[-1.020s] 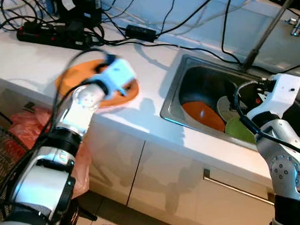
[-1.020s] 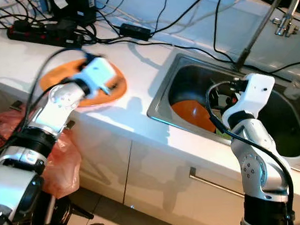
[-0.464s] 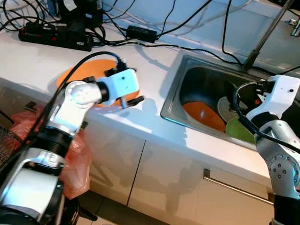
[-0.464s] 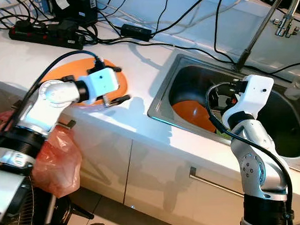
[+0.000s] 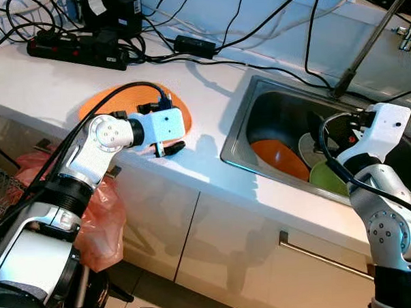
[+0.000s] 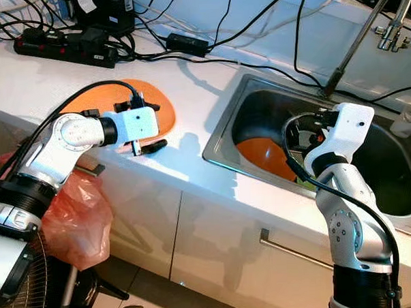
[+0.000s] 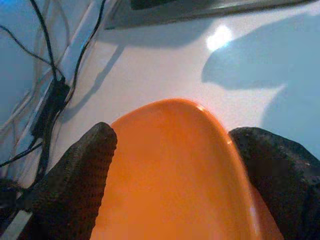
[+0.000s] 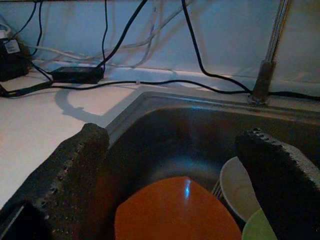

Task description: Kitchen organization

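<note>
So here's where we are with the kitchen tidy-up. Our left hand sits low at the near right edge of the orange plate lying flat on the white counter, left of the sink. In the left wrist view the two fingers are spread apart with the plate's rim running between them, so we're lined up along the edge but not clamped on it. Makes sense, since a flat plate only really offers its rim to pinch.

Our right hand hovers over the sink with its fingers wide apart, holding nothing. Below it are another orange plate, a white dish and a green one, stacked loosely in the basin. We'd guess it's waiting there to pick up dishes.

A power strip and a tangle of black cables run along the far side of the counter, well apart from the plate, so they shouldn't snag. A red plastic bag hangs below the counter on the left.
</note>
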Tool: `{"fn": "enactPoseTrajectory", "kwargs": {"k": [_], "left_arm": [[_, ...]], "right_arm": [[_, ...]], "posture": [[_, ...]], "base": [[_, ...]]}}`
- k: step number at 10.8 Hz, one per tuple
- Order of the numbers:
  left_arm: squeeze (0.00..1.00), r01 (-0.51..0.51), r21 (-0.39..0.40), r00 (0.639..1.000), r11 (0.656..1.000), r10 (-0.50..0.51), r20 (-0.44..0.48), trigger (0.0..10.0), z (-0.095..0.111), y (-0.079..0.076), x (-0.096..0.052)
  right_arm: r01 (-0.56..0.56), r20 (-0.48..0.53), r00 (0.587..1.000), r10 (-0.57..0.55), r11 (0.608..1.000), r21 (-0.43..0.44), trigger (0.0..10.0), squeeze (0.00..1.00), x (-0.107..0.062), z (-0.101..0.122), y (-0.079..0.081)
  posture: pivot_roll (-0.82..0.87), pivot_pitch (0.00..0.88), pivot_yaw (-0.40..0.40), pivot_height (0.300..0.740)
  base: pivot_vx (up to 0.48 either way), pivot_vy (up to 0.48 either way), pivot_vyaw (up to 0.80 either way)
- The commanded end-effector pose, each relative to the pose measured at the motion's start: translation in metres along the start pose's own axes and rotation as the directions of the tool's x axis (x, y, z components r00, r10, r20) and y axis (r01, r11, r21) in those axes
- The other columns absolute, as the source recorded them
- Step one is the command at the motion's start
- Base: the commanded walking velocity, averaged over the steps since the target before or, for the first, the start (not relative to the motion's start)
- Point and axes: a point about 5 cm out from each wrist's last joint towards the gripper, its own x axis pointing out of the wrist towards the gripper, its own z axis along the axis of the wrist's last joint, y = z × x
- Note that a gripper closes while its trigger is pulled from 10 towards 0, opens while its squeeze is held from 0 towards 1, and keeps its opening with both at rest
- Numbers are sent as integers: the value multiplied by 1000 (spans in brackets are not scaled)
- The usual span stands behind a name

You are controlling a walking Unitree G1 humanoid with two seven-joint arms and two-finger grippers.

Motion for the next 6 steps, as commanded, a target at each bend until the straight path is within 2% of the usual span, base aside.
{"fn": "enactPoseTrajectory", "kwargs": {"k": [1, 2, 3, 4, 5, 6], "left_arm": [[0, 31, 18, 998, 999, -30, -53, 10000, -5, -5, 3], [0, -14, 47, 994, 999, 20, -112, 10000, -13, -5, 6], [0, -27, 54, 990, 998, 34, -135, 7333, -16, -6, 7], [0, -24, 60, 989, 998, 32, -145, 3961, -17, -7, 7], [0, -15, 67, 988, 998, 25, -152, 0, -18, -9, 9], [0, -20, 70, 988, 997, 30, -150, 0, -19, -10, 10]], "right_arm": [[16, 18, 1000, -15, 1000, -11, 10000, 0, 2, 5, -3], [18, 20, 1000, -18, 1000, -10, 10000, 0, 2, 5, -3], [20, 20, 1000, -20, 1000, -9, 10000, 0, 2, 5, -3], [23, 20, 1000, -23, 1000, -9, 10000, 0, 1, 5, -4], [25, 20, 999, -25, 1000, -9, 10000, 0, 1, 5, -4], [28, 20, 999, -28, 1000, -9, 10000, 0, 0, 5, -5]], "posture": [[316, 0, -199, 740], [314, 0, -198, 740], [311, 0, -199, 740], [311, 0, -199, 740], [307, 0, -199, 740], [304, 0, -199, 740]], "base": [[0, 0, 0], [0, 0, 0], [0, 0, 0], [0, 0, 0], [0, 0, 0], [0, 0, 0]]}}
